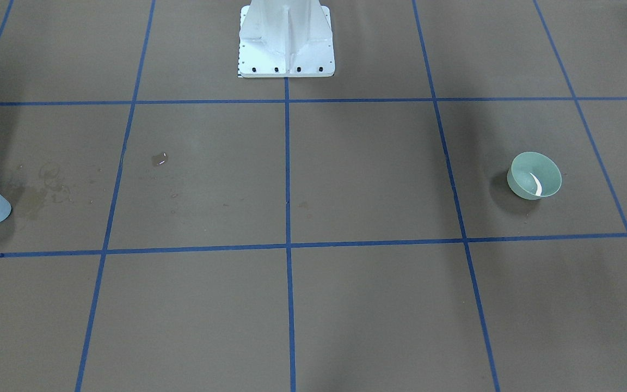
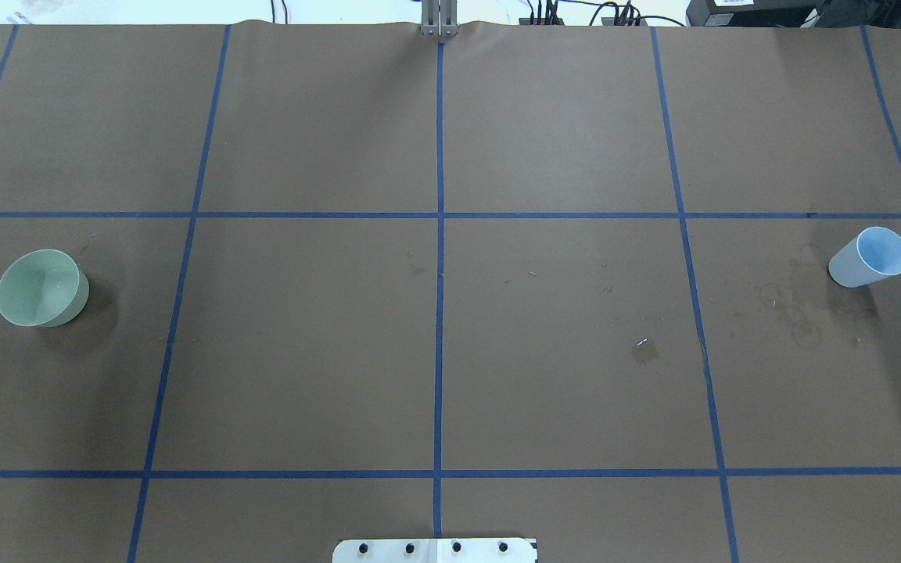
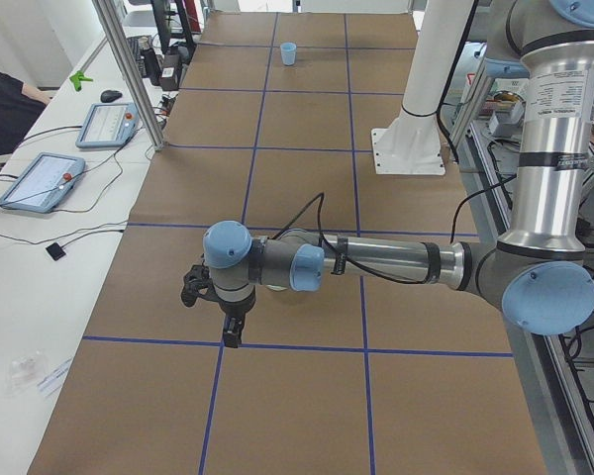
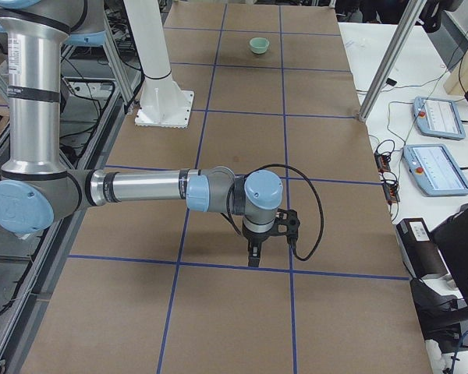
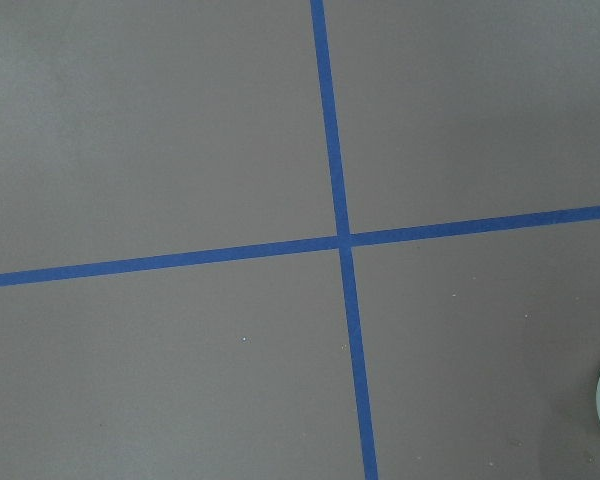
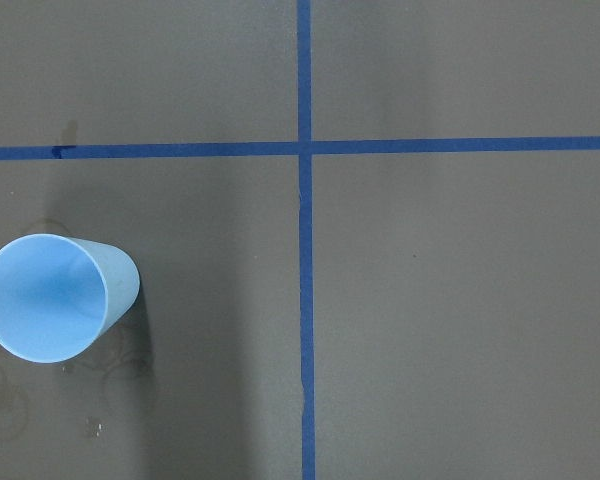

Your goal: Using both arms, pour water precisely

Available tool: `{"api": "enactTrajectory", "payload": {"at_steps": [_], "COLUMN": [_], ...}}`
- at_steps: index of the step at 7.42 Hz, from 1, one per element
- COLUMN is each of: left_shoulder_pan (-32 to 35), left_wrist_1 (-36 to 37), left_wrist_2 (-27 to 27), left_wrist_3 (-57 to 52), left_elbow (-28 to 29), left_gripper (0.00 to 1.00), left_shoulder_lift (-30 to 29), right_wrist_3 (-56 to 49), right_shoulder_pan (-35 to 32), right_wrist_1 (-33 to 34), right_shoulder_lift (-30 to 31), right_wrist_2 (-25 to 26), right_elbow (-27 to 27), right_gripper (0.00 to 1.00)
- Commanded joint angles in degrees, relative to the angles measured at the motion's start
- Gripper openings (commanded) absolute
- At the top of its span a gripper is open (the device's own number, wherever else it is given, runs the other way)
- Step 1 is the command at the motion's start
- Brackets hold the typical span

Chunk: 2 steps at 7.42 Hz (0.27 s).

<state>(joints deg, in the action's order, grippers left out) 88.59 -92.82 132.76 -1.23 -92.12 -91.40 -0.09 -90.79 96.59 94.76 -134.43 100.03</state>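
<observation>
Overhead exterior: pale green plastic bowl (image 2: 42,288) and light blue plastic cup (image 2: 870,257) are standing well apart.
Left jaws: hovering; cannot tell how open.
Right jaws: hovering; cannot tell how open.

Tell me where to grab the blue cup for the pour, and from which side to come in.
Grip the blue cup by its side wall, about mid-height, coming in level from the side with the right gripper, not from above. It stands upright, mouth open, so this leaves the rim free for pouring; the wall widens toward the rim, which should stop it slipping down.
</observation>
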Motion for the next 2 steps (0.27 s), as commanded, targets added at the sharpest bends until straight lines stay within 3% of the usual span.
{"api": "enactTrajectory", "payload": {"at_steps": [1,2], "left_shoulder_pan": [0.0,0.0], "left_wrist_1": [0.0,0.0], "left_wrist_2": [0.0,0.0], "left_wrist_3": [0.0,0.0], "left_elbow": [0.0,0.1], "left_gripper": [1.00,1.00], "left_shoulder_lift": [0.0,0.0], "right_wrist_3": [0.0,0.0], "right_shoulder_pan": [0.0,0.0], "right_wrist_1": [0.0,0.0], "right_shoulder_lift": [0.0,0.0], "right_wrist_2": [-0.1,-0.1], "right_elbow": [0.3,0.3], "right_gripper": [0.99,0.99]}}
